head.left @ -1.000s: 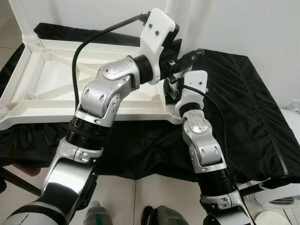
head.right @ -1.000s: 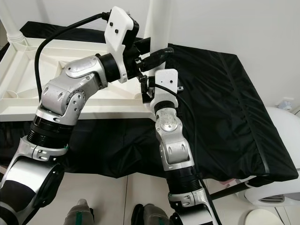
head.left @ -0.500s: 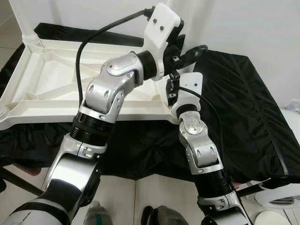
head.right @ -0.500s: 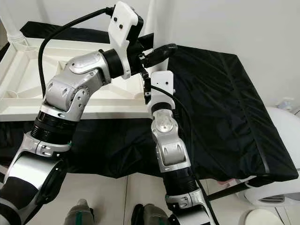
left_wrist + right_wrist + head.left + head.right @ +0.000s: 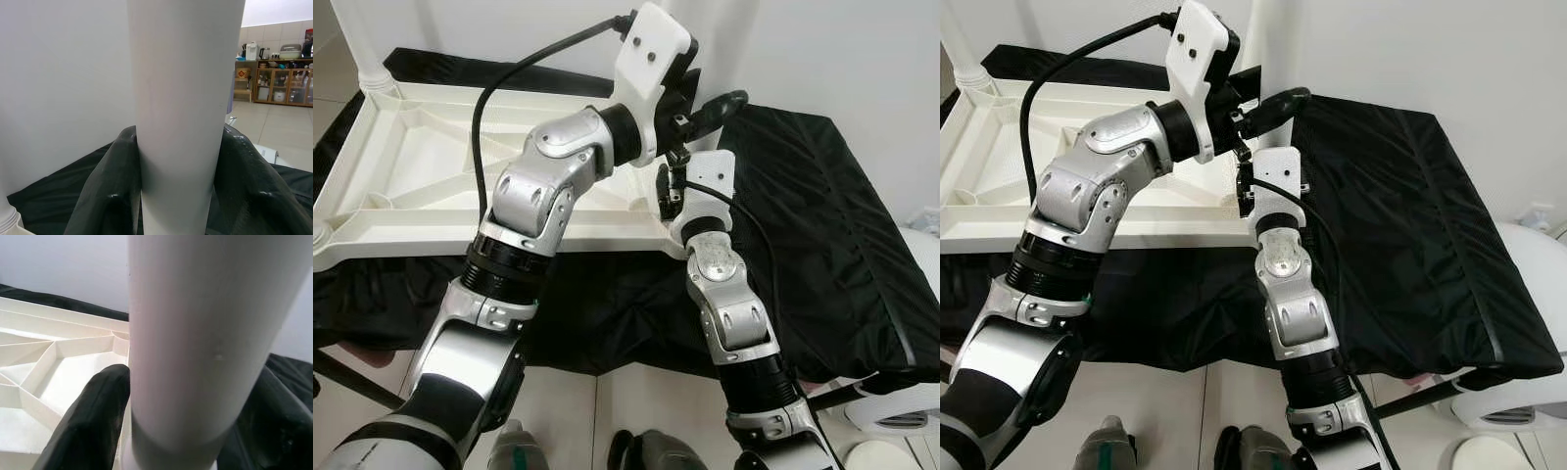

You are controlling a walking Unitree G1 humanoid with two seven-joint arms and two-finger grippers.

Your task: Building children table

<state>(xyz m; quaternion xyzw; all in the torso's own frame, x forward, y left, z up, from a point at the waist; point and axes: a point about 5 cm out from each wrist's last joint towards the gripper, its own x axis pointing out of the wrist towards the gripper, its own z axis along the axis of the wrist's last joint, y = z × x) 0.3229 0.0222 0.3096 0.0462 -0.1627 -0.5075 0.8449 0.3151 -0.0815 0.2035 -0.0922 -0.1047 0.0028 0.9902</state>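
Observation:
A white children's table top (image 5: 411,176) lies upside down on a black cloth (image 5: 822,215), ribs facing up. A white table leg (image 5: 1271,44) stands upright at its near right corner. My left gripper (image 5: 1268,108) is shut on this leg from the left, a little above the corner. In the left wrist view the leg (image 5: 181,98) fills the gap between the black fingers (image 5: 107,196). My right gripper (image 5: 1246,186) is open around the same leg just above its base. In the right wrist view the leg (image 5: 205,333) sits against a finger (image 5: 93,421).
A second white leg (image 5: 360,44) stands at the table top's far left corner. The black cloth stretches to the right. A white rounded object (image 5: 901,411) sits on the floor at lower right, and a dark bar (image 5: 352,382) at lower left.
My left arm has risen and moved slightly right along the leg. My right wrist has shifted a little to the left at the leg's base.

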